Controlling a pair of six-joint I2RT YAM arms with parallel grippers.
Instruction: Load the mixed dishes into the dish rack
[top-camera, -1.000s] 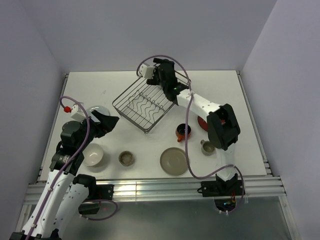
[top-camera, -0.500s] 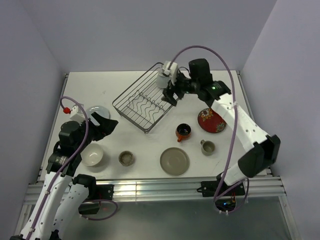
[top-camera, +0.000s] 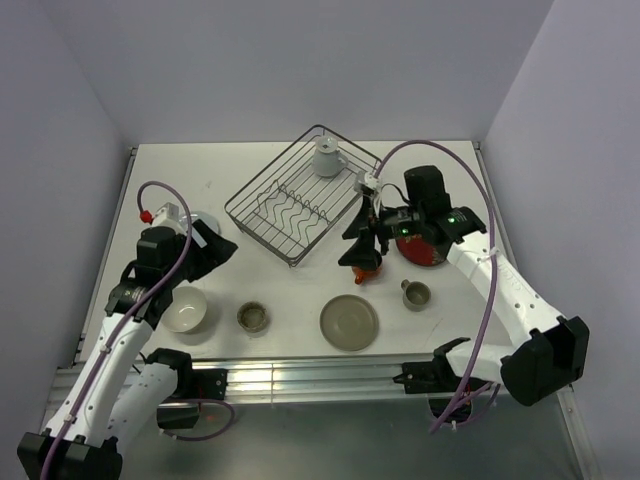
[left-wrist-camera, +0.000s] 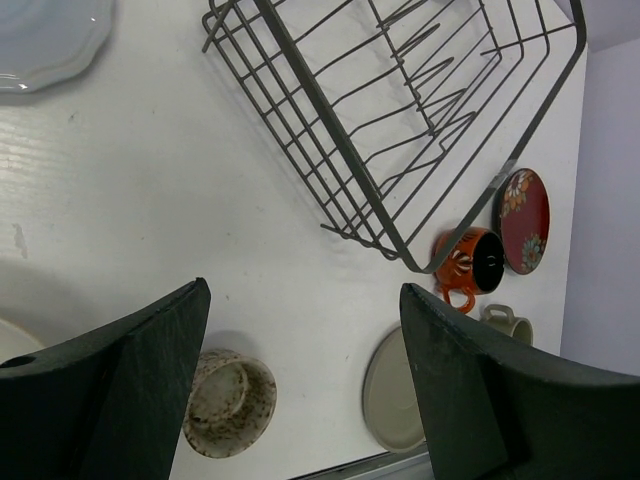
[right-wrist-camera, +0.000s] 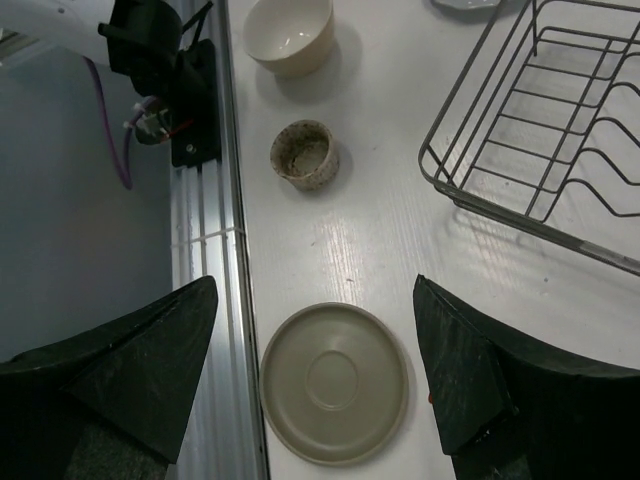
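Observation:
The dish rack (top-camera: 290, 205) lies at the table's back middle with a small white cup (top-camera: 327, 158) in its far corner. My right gripper (top-camera: 360, 250) hangs open just over the orange-red mug (top-camera: 367, 268), beside the red floral plate (top-camera: 425, 250). In the right wrist view the olive-grey plate (right-wrist-camera: 335, 382) lies below the spread fingers. My left gripper (top-camera: 215, 245) is open and empty over the pale plate (top-camera: 205, 220). The cream bowl (top-camera: 185, 308), a speckled cup (top-camera: 254, 317), the olive-grey plate (top-camera: 349, 322) and a beige cup (top-camera: 416, 294) line the front.
The left wrist view shows the rack's near corner (left-wrist-camera: 400, 255), the mug (left-wrist-camera: 470, 265) and the speckled cup (left-wrist-camera: 232, 400). A metal rail (top-camera: 300, 375) runs along the table's front edge. Grey walls stand close on three sides.
My right gripper let go of the white cup in the rack's far corner, then swung toward the table's front over the orange-red mug. The left arm shifted only slightly.

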